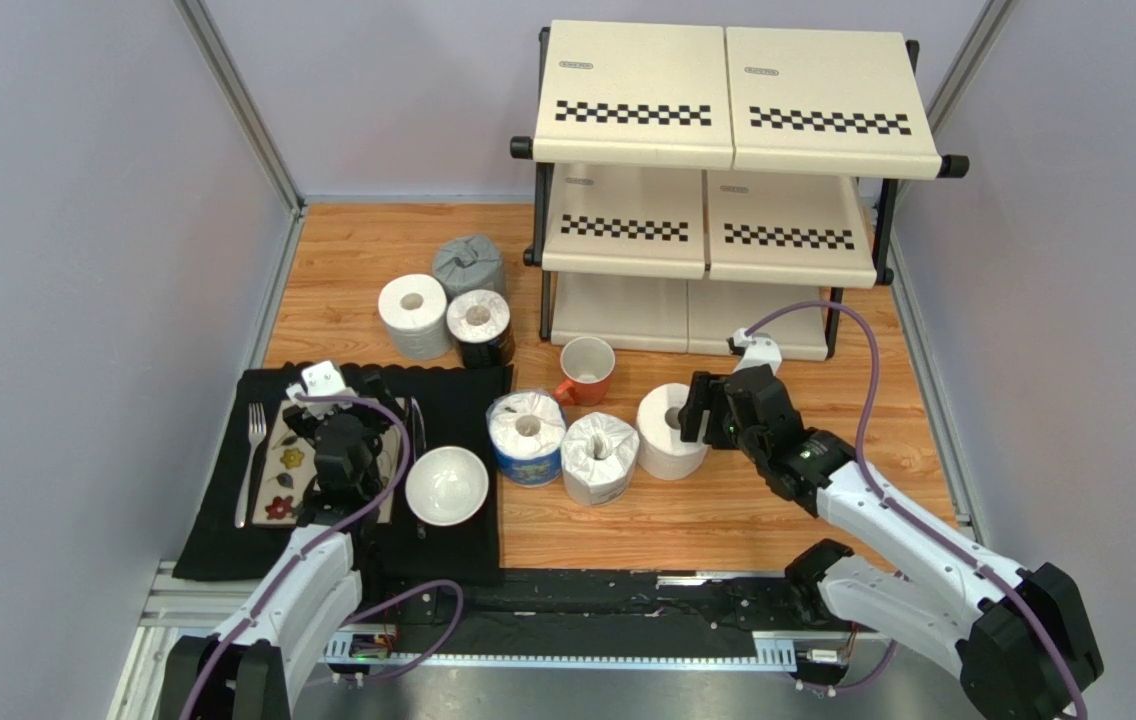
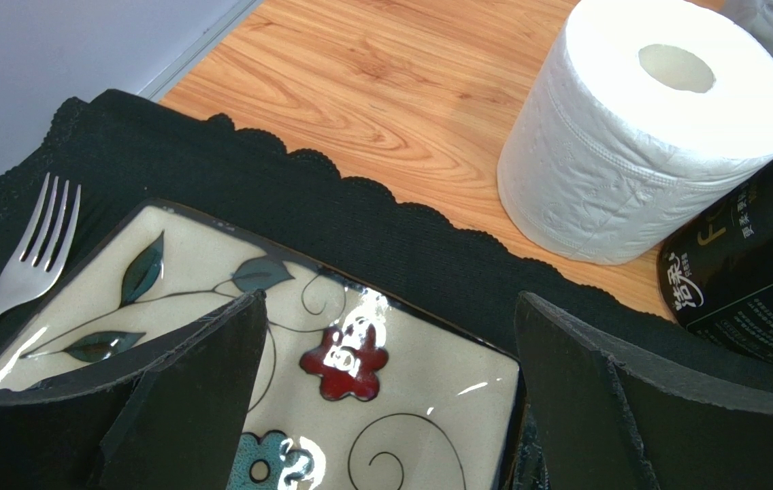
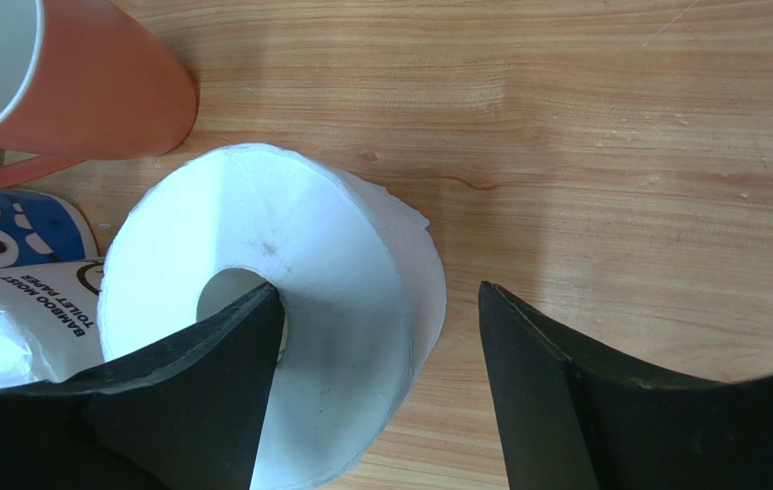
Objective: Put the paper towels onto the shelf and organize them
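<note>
We see bright, even overhead light and sharp focus in all three views. Glare spots sit on the plate (image 2: 196, 276). The near side of the roll (image 3: 309, 265) is shaded.

The clear-wrapped roll (image 3: 7, 325) reads "BAMBOO MOIST TOILET PAPER".

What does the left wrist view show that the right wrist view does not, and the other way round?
Only the left wrist view: a fork, a floral plate on a black placemat, and a plain white roll beside a black-wrapped roll.
Only the right wrist view: the orange mug, a blue-wrapped roll, a clear-wrapped roll, and a second plain white roll under the right gripper, one finger at its core.
Both: the wooden table and an open gripper; the left gripper hangs over the plate.
</note>
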Controlling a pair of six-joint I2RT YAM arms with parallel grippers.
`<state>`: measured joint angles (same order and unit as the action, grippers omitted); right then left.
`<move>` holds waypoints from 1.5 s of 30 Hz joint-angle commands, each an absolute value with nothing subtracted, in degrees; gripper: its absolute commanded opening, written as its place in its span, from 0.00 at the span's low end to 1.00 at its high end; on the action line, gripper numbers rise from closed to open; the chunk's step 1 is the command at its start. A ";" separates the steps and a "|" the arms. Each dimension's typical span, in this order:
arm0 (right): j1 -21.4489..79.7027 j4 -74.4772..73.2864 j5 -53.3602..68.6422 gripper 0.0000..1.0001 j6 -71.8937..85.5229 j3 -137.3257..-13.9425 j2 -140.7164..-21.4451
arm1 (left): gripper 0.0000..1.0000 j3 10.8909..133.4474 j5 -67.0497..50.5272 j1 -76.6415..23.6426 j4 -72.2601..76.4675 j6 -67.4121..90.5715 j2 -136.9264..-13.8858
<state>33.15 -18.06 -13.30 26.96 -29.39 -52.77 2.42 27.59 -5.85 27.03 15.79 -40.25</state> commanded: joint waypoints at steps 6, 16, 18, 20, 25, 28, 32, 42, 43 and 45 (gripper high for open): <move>37.17 -15.47 -20.56 0.73 25.58 -30.14 -55.19 | 0.99 -9.23 28.48 -5.54 27.86 16.26 -40.34; 40.52 -15.12 -23.64 0.53 25.22 -30.76 -56.60 | 0.99 -9.14 28.74 -5.54 27.60 16.43 -40.34; 40.69 -15.03 -23.55 0.46 25.14 -30.76 -56.51 | 0.99 -9.23 28.74 -5.54 27.60 16.44 -40.34; 40.78 -15.29 -23.64 0.42 25.05 -30.76 -56.43 | 0.99 -9.23 28.92 -5.54 27.51 16.44 -40.43; 40.78 -17.92 -24.69 0.27 24.79 -32.51 -53.88 | 0.98 -9.23 29.00 -5.54 27.51 16.61 -40.34; 40.87 -20.47 -25.05 0.26 24.08 -35.23 -51.43 | 0.98 -9.23 29.00 -5.54 27.42 16.61 -40.34; 40.87 -24.25 -26.54 0.24 22.94 -40.16 -48.52 | 0.98 -9.23 29.18 -5.54 27.33 16.70 -40.17; 40.87 -28.56 -31.28 0.22 18.64 -58.69 -46.14 | 0.98 -9.32 29.79 -5.54 27.07 17.05 -39.82; 40.87 -29.26 -31.29 0.21 18.02 -60.97 -46.49 | 0.98 -9.58 29.88 -5.54 26.98 17.14 -39.73; 40.87 -29.44 -30.59 0.21 17.41 -67.11 -48.15 | 0.98 -9.49 30.15 -5.54 26.81 17.31 -39.46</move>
<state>40.49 -31.33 -28.71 19.88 -56.03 -47.35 2.42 29.15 -5.85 26.57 16.43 -40.18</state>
